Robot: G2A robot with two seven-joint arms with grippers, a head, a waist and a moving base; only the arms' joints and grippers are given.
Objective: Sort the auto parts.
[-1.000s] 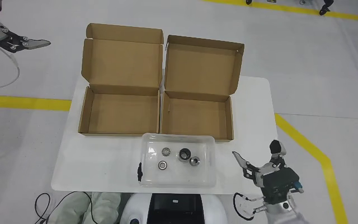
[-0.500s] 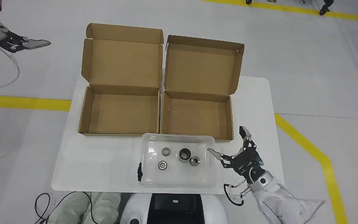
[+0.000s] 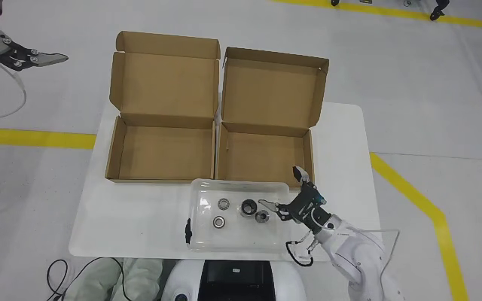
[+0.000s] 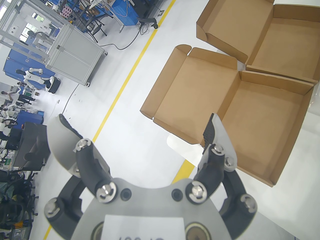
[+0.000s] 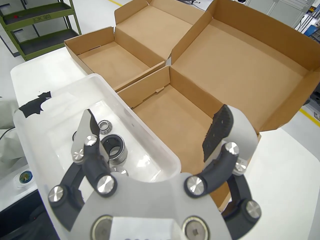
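My right tool (image 5: 157, 116) spread wide, astride clear bin (image 5: 140, 123) rim. Descending risks striking rim or nudging crowded bearings (image 5: 115, 148). Left tool (image 4: 136, 126) spread too.

R arm (image 3: 352, 252) prob. low, both jaws open

Open-topped bin (image 3: 239, 181) leaves parts (image 3: 248, 206) free from above; its wall sits between the right arm's spread fingers (image 5: 220, 131)

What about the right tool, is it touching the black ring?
No. In the right wrist view a finger of the open right tool overlaps the black ring, but is well above it.
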